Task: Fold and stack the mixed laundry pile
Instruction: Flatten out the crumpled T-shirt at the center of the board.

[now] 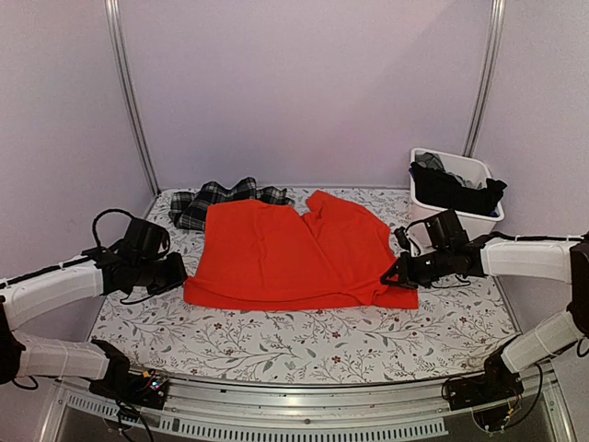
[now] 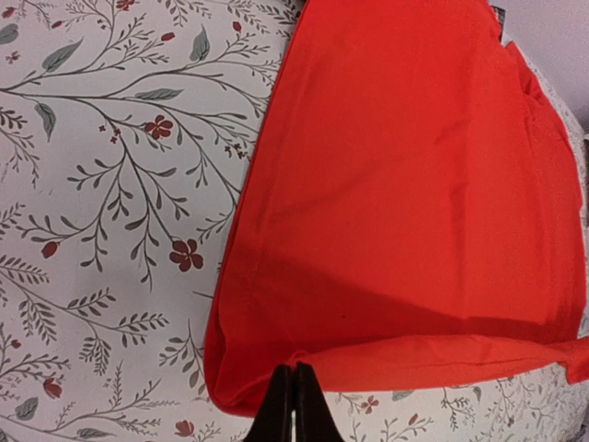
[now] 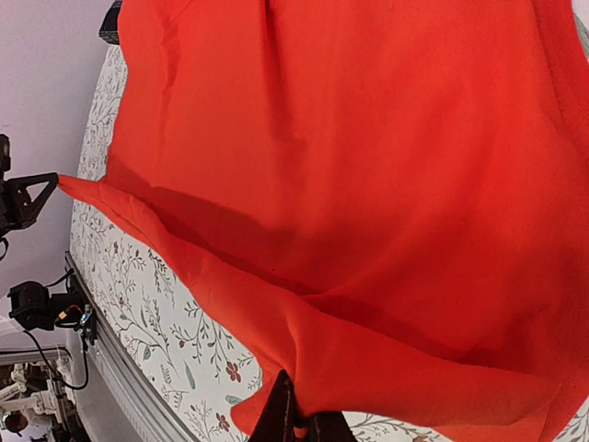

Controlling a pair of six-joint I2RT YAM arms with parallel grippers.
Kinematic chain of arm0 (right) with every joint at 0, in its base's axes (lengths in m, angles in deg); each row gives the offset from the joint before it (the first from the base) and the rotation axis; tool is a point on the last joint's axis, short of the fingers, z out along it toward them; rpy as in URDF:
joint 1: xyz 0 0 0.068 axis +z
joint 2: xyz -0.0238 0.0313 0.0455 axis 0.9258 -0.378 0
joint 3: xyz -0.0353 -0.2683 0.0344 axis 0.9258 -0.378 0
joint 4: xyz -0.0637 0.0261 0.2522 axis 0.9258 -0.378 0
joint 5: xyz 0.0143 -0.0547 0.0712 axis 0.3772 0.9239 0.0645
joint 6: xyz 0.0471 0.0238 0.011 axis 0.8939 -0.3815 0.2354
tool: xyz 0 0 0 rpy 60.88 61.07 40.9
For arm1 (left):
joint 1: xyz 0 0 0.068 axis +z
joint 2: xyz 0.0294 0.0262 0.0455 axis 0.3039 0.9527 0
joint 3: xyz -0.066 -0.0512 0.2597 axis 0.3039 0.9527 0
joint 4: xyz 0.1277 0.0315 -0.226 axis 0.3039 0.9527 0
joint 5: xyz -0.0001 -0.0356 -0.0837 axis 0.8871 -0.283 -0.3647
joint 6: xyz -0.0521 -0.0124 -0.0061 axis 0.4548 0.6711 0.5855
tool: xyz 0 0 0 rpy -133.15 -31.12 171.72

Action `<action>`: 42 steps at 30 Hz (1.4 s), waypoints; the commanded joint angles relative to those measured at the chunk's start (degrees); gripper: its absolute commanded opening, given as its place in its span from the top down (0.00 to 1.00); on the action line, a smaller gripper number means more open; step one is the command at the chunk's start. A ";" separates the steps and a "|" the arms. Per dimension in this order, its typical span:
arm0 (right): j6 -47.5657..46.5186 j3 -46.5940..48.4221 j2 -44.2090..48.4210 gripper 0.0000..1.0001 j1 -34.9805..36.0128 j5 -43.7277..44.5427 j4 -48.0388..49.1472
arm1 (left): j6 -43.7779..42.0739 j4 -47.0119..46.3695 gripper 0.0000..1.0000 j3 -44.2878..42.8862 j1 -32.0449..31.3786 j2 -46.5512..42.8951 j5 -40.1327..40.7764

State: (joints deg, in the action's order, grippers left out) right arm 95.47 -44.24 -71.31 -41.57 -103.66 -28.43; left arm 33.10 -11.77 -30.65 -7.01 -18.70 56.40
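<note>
Garment: orange-red garment [image 1: 290, 253] lies spread nearly flat in the middle of the table [image 1: 304, 336], with some wrinkles and a turned-over flap near its far right edge.
Left hand: left hand [image 1: 179, 273] sits at the garment's near left corner, its fingers pressed together on the hem; the right wrist view shows that corner drawn to a point in its grip.
Right hand: right hand [image 1: 394, 274] sits at the near right corner, pinched closed with a fold of the cloth caught between its fingers.
Key relation: the near hem runs left to right between the two hands, lifted a little off the table, and the rest of the cloth lies beyond them toward the far edge.
Long axis: across the table, roughly in line with the two hands.
Nearer arm: neither; each hand holds its own corner, so the next move looks like a job for both together, probably carrying the near hem away over the cloth.
Rest of pile: plaid garment [image 1: 221, 198] lies bunched just behind the far left edge of the orange-red one; dark garments [image 1: 456, 189] hang in and over the white bin [image 1: 479, 170] at the far right.
Writing: no brand, label or lettering can be read in any view.
</note>
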 commanded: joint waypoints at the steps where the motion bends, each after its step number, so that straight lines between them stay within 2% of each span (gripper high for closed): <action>1: -4.08 1.67 -2.97 0.96 -0.64 -1.86 -1.06 | -2.81 -1.63 1.00 -1.19 -0.53 1.15 0.97; 5: -3.28 -2.85 1.19 0.97 -0.48 -6.44 -0.51 | -0.58 0.80 1.00 1.47 -0.59 -5.06 -2.27; 9: -1.69 -6.48 8.11 0.97 1.35 -7.89 -4.54 | 2.44 8.73 1.00 1.87 -1.11 -10.58 -4.29; 14: 3.15 -10.86 14.77 0.96 5.55 -8.26 -7.21 | 9.37 12.08 1.00 2.59 -6.84 -11.59 -8.36; 22: 8.11 -15.57 23.02 0.95 8.73 -6.87 -13.16 | 23.76 24.76 1.00 1.61 -19.81 -17.69 -1.87; 31: 13.12 -17.94 30.12 0.96 12.95 -6.15 -17.43 | 33.25 34.02 1.00 0.78 -27.84 -21.34 1.26; 33: 13.40 -17.86 30.67 0.86 13.23 -6.53 -18.22 | 33.58 35.93 1.00 0.04 -28.43 -21.46 2.14; 35: 12.73 -16.45 31.01 0.69 13.25 -6.93 -20.54 | 32.72 37.53 1.00 -1.07 -28.59 -21.49 2.72; 36: 11.76 -14.93 31.27 0.61 13.25 -6.61 -22.84 | 31.79 38.33 0.90 -2.15 -28.56 -21.50 3.37; 37: 10.70 -12.81 31.59 0.54 13.25 -5.66 -26.60 | 30.74 39.03 0.72 -3.41 -28.58 -21.72 4.17; 38: 8.82 -10.02 32.05 0.46 13.25 -4.25 -29.89 | 29.42 39.36 0.61 -5.05 -28.55 -21.97 5.30; 40: 6.38 -4.01 32.45 0.35 13.25 -1.56 -34.98 | 27.15 39.42 0.52 -7.53 -28.60 -21.92 7.29; 42: 4.09 1.56 32.11 0.30 13.25 1.34 -38.02 | 24.18 38.50 0.46 -10.05 -28.55 -20.67 9.23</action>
State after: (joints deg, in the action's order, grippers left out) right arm 104.83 -53.35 -40.36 -28.67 -107.84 -57.70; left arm 62.41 25.54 -35.62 -34.82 -39.96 60.45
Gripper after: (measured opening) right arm 0.660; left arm 0.490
